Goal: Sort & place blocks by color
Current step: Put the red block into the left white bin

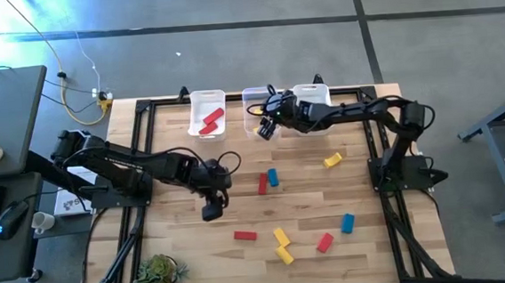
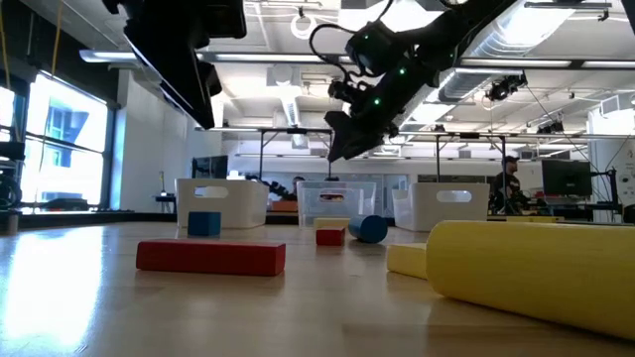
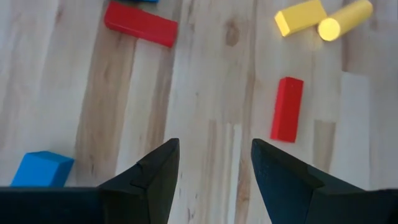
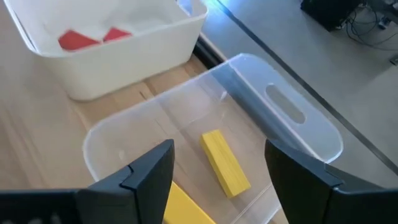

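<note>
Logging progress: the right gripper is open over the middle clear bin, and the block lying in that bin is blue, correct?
Not quite. The right gripper is open over the middle clear bin, but the right wrist view shows the block lying in it is yellow, not blue.

Both arms matte black w/ looped cables; left tool [image 3: 214,180] fingers [image 3: 152,180] dark, wedge-shaped.
</note>
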`<state>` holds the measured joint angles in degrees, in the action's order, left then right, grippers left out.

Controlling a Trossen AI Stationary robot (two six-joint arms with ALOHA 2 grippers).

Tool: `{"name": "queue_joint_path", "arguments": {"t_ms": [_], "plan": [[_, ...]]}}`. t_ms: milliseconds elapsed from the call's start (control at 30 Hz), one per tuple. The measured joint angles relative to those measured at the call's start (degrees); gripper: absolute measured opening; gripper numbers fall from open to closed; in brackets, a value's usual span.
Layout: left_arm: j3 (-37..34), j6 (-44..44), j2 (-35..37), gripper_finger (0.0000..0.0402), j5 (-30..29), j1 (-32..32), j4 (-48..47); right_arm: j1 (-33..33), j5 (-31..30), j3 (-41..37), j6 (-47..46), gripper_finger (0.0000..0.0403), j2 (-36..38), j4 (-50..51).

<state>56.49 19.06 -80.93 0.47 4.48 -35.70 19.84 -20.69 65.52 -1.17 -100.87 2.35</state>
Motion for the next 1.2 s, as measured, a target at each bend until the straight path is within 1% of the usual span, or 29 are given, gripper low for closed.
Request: {"name": "queue_joint_path", "arguments": {"t_ms": [100,200,300,367,533,667,767,900,1033,1200], "plan": [[0.0,0.0,0.0,0.0202,0.8,0.2,0.0,-0.1,1.0,0.0,-0.3,0.0239,2.0,0.0],[0.0,0.7,0.0,0.0222,0.4,0.5,0.3,-0.5,4.5,0.0,-0.4,0.0239,4.3,0.1],[0.0,1.5,0.0,0.024,-0.9,0.8,3.7,-1.6,7.3,0.0,-0.4,0.0239,6.5,0.9],[0.0,2.0,0.0,0.0246,-1.1,1.1,6.2,-2.6,7.5,0.0,-0.4,0.0239,8.0,1.6],[0.0,2.2,0.0,0.0243,-1.3,3.4,10.6,-4.4,6.4,0.0,-0.3,0.0239,11.2,3.0],[0.0,3.3,0.0,0.0239,-4.9,5.9,11.4,-5.2,4.7,0.0,-2.0,0.0239,13.0,4.2],[0.0,3.3,0.0,0.0237,-7.6,8.0,11.7,-5.4,4.7,0.0,-4.5,0.0239,13.8,5.8],[0.0,3.2,-0.7,0.0237,-9.3,10.3,11.8,-5.4,6.5,0.0,-9.5,0.0239,14.1,7.8],[0.0,1.4,-3.1,0.0237,-11.5,11.5,12.2,-5.6,9.6,0.0,-13.0,0.0239,14.1,9.8],[0.0,1.3,-7.3,0.0236,-11.1,11.8,14.9,-6.9,10.2,0.0,-13.4,0.0239,14.0,11.0]]}}
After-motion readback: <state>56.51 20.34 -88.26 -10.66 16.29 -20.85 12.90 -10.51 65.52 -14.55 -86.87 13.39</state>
